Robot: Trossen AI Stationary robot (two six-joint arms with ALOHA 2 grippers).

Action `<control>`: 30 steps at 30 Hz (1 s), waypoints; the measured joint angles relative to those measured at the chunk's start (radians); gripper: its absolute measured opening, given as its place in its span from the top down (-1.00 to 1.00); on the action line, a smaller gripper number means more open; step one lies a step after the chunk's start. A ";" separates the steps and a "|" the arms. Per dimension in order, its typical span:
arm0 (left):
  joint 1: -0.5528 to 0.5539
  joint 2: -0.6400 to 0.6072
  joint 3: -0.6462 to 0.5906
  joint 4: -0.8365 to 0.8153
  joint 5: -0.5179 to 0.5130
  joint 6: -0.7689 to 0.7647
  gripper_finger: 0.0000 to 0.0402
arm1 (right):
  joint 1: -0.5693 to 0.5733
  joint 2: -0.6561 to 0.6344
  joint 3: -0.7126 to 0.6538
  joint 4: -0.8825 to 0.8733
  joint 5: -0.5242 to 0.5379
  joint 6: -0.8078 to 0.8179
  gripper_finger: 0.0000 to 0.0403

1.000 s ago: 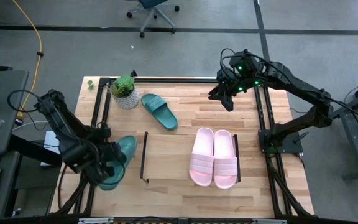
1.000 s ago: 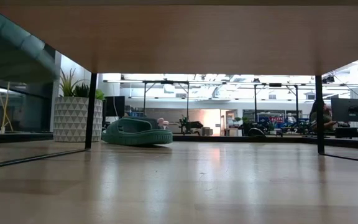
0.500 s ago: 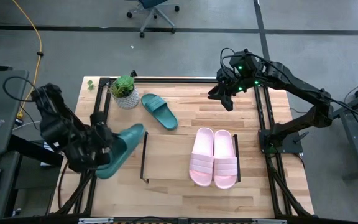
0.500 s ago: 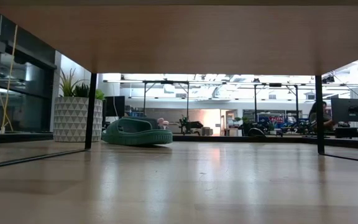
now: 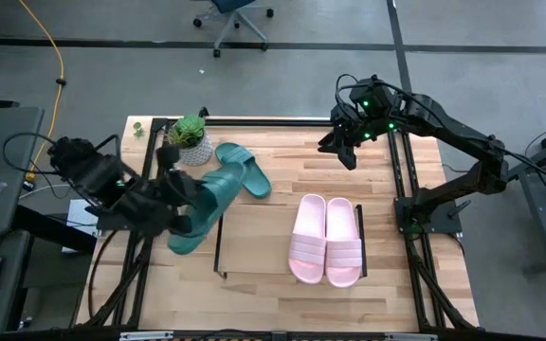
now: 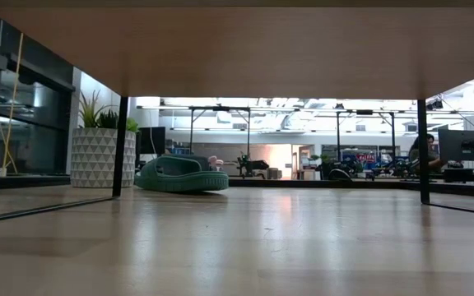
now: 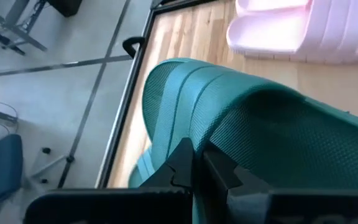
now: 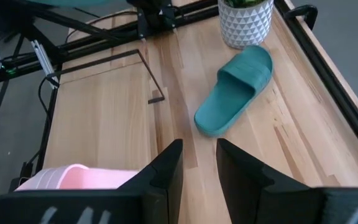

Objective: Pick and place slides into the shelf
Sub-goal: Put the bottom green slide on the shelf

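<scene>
The left gripper (image 5: 173, 210) is clamping its closed fingers on the edge of a teal slide (image 5: 200, 208), holding it raised and tilted over the table's left side, just beside the left end of the shelf (image 5: 222, 239). A second teal slide (image 5: 245, 169) is lying flat on the table (image 5: 282, 156) just behind the held one, next to a potted plant (image 5: 191, 139) in the back-left corner. Two pink slides (image 5: 327, 240) are sitting side by side on the shelf's right half, well apart from the held slide. The right gripper (image 5: 341, 144) is hovering over the back-right of the table with its fingers (image 8: 166, 171) parted, gripping nothing.
</scene>
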 joint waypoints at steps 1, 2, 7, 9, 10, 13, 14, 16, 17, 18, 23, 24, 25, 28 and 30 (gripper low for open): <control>0.014 0.032 0.043 0.000 0.007 0.022 1.00 | 0.000 0.000 0.000 -0.003 0.000 0.000 0.57; 0.026 0.063 0.082 -0.001 0.013 0.043 1.00 | 0.000 0.000 0.000 -0.011 -0.001 0.000 0.57; 0.065 0.224 0.226 0.000 0.022 0.124 1.00 | 0.000 0.000 0.000 -0.062 -0.009 -0.018 0.57; 0.077 0.279 0.256 0.000 0.023 0.135 1.00 | 0.000 0.000 0.000 -0.086 -0.017 -0.029 0.57; 0.082 0.303 0.264 0.000 0.024 0.136 1.00 | 0.000 0.000 0.000 -0.096 -0.028 -0.035 0.57; 0.105 0.364 0.274 0.000 0.027 0.121 1.00 | 0.000 -0.001 0.000 -0.114 -0.082 -0.051 0.57; 0.114 0.381 0.275 0.000 0.036 0.107 1.00 | 0.000 -0.002 0.000 -0.120 -0.099 -0.054 0.57; 0.131 0.410 0.275 -0.001 0.061 0.082 1.00 | 0.000 -0.004 0.000 -0.126 -0.132 -0.065 0.57; 0.137 0.423 0.275 0.000 0.073 0.075 1.00 | 0.001 -0.005 0.000 -0.128 -0.141 -0.071 0.57; 0.142 0.436 0.275 0.003 0.081 0.069 1.00 | 0.001 -0.007 0.000 -0.130 -0.144 -0.081 0.57; 0.148 0.488 0.275 0.022 0.096 0.019 1.00 | 0.009 -0.008 0.000 -0.129 -0.160 -0.115 0.57; 0.147 0.493 0.275 0.023 0.099 0.003 1.00 | 0.009 -0.008 0.000 -0.129 -0.171 -0.119 0.57; 0.145 0.499 0.275 0.025 0.103 -0.012 1.00 | 0.009 -0.008 0.000 -0.129 -0.182 -0.128 0.57; 0.145 0.519 0.275 0.017 0.120 -0.056 1.00 | 0.009 -0.008 0.000 -0.129 -0.185 -0.141 0.57; 0.146 0.533 0.275 -0.002 0.131 -0.090 1.00 | 0.009 -0.008 0.000 -0.129 -0.186 -0.156 0.57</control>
